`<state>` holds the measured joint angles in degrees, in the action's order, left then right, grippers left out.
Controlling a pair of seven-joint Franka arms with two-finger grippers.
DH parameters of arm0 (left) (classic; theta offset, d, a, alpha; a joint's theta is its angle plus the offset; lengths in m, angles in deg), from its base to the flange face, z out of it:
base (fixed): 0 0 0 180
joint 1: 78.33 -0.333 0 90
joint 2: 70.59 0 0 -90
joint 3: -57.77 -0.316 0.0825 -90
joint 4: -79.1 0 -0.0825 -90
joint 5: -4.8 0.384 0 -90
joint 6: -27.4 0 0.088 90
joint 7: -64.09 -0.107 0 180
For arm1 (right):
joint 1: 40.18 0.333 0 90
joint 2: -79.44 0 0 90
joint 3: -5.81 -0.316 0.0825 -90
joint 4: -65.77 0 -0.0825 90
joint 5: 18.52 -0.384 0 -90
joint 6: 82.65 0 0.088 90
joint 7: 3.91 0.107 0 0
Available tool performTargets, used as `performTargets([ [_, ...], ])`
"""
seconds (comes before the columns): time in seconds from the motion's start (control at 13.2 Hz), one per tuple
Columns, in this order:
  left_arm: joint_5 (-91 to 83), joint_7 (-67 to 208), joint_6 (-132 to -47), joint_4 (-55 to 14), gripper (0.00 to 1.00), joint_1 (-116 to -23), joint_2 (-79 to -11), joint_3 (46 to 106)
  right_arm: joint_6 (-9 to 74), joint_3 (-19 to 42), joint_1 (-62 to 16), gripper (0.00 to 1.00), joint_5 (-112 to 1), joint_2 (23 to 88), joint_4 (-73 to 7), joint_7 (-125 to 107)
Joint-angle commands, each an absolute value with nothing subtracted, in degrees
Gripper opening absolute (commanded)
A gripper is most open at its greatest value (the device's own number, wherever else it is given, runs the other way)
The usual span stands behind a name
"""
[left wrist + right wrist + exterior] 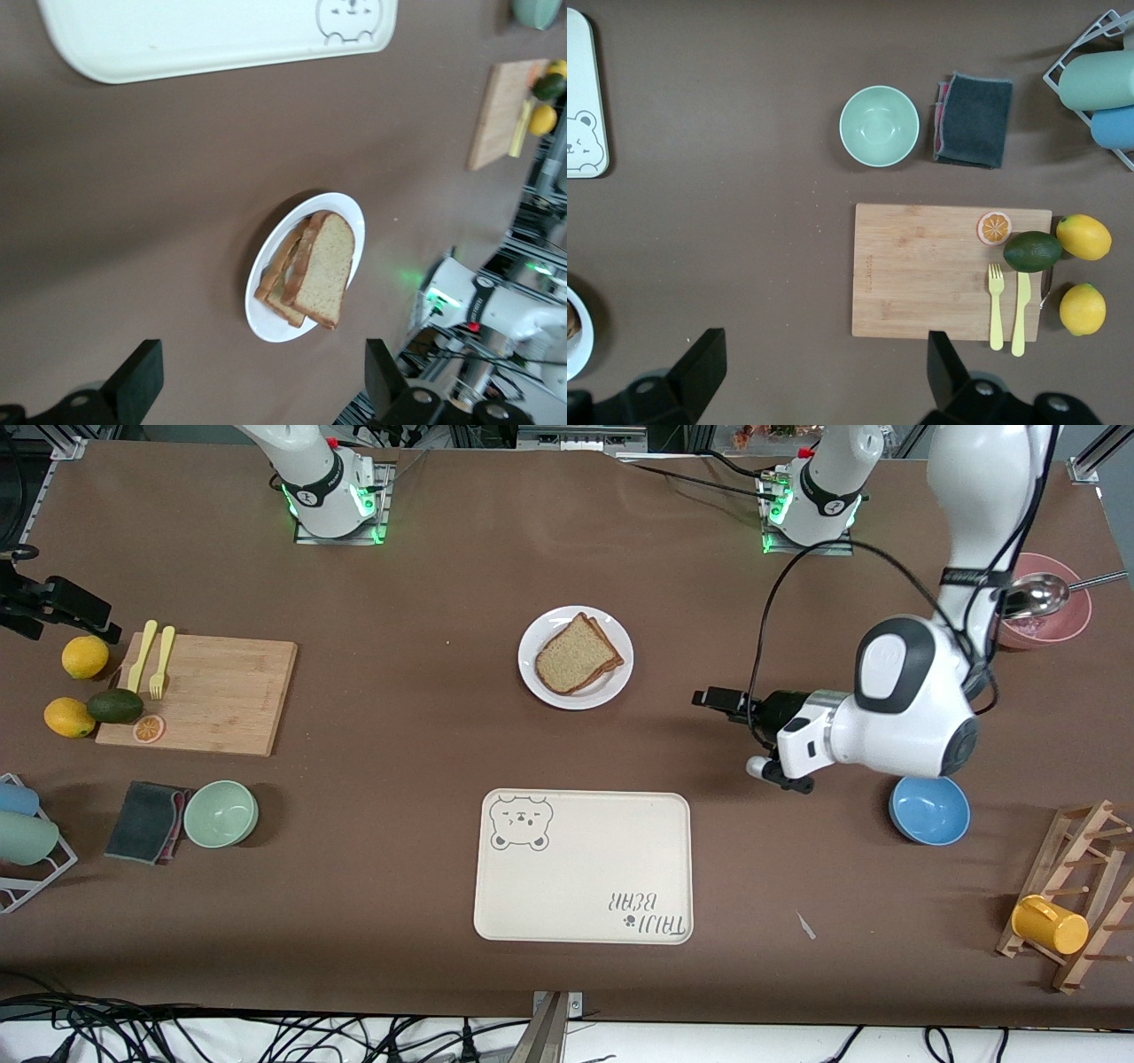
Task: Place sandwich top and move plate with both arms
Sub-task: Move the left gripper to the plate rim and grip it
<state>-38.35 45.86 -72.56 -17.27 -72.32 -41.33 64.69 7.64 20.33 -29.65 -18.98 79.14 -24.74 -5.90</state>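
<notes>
The sandwich top [578,657], a plain wholemeal slice, lies on top of another slice on the round white plate [567,696] in the middle of the table. What lies under it is mostly hidden. In the left wrist view the sandwich top [323,274] overhangs the plate [275,326]. My left gripper [706,697] is open and empty over bare table beside the plate, toward the left arm's end, pointing at it; its fingers [135,379] stand wide apart. My right gripper [819,376] is open and empty, high over the table beside the cutting board; it shows in the front view.
A cream bear-print tray [585,868] lies nearer the camera than the plate. A blue bowl [928,810] sits under the left arm's wrist, a pink bowl with a spoon [1050,607] beside the arm. A cutting board [204,691], green bowl [221,813] and cloth [146,822] are at the right arm's end.
</notes>
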Motion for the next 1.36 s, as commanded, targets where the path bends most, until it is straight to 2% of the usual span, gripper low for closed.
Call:
performTargets([
  [0.0,-46.8,33.5,-76.2,-18.0,0.99,-72.4,-36.3,64.9,6.3,20.4,-30.1,1.0,-18.6,78.8,-22.9,-8.0],
  [0.15,-53.0,25.3,-79.0,-21.3,0.94,-71.1,-35.1,65.1,6.1,20.5,-30.1,1.0,-18.6,78.8,-22.3,-8.3],
  [0.45,-64.7,14.4,-83.4,-27.9,0.92,-68.7,-34.6,65.3,6.0,20.8,-30.1,1.0,-18.6,78.8,-21.9,-8.7],
  [0.61,-65.0,13.9,-84.1,-28.2,0.9,-67.2,-34.6,65.3,6.0,20.1,-29.3,1.0,-18.4,78.3,-21.9,-9.4],
  [0.83,-65.2,14.0,-90.3,-29.2,0.9,-63.6,-34.6,65.3,5.9,20.2,-29.3,1.0,-18.7,78.3,-21.9,-9.4],
  [1.29,-67.4,12.2,-90.5,-29.4,0.88,-63.1,-34.2,66.3,5.4,19.7,-28.5,1.0,-18.3,78.2,-21.5,-8.7],
])
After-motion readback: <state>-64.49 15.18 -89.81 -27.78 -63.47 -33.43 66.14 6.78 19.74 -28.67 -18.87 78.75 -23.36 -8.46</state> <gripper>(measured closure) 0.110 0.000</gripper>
